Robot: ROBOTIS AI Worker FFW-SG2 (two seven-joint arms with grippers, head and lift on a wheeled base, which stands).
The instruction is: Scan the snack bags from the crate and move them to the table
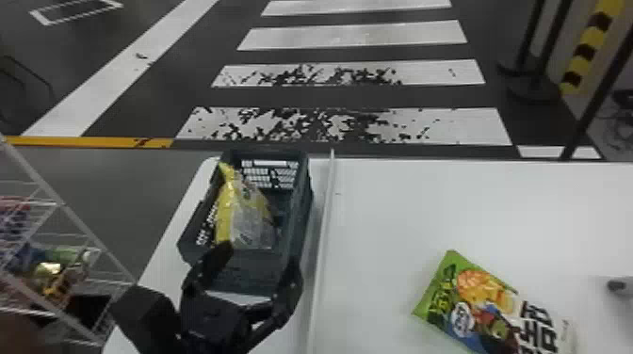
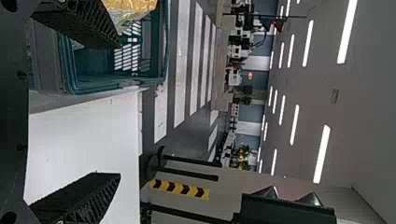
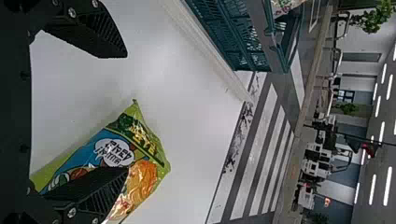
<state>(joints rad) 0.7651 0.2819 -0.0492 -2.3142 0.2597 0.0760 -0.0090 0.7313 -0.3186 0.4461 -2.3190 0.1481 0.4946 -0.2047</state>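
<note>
My white tabletop (image 1: pixel 400 202) stretches off to the right, and a pale raised strip (image 1: pixel 325 221) runs in from its far edge. Beyond that edge the dark floor (image 1: pixel 348 96) carries 4 broad white stripes, the nearest 2 heavily flecked with black. Past the far edge on the right are dark stands (image 1: pixel 534 87) and a yellow-and-black post (image 1: pixel 584 52). My left wrist view also catches ceiling lights (image 2: pixel 322 154). Off the tabletop's left edge, a wire rack (image 1: pixel 70 216) holds colourful packets.

The dark crate (image 1: pixel 301 207) sits by the far left corner, its walls standing around a yellow bag (image 1: pixel 247 212) that leans along the left side inside. The strip lies just beside the crate's right wall, between it and the green bag (image 1: pixel 490 306), which lies flat on the tabletop, well back from the far edge. A small dark thing (image 1: pixel 618 285) pokes in farther right; I can't make it out.

My left gripper (image 1: pixel 260 259) is at the crate's near end, its 2 fingers spread, 1 by each corner. My right gripper (image 3: pixel 127 112) has its 2 fingers wide apart, 1 passing in front of the green bag; whether they touch, I cannot tell.
</note>
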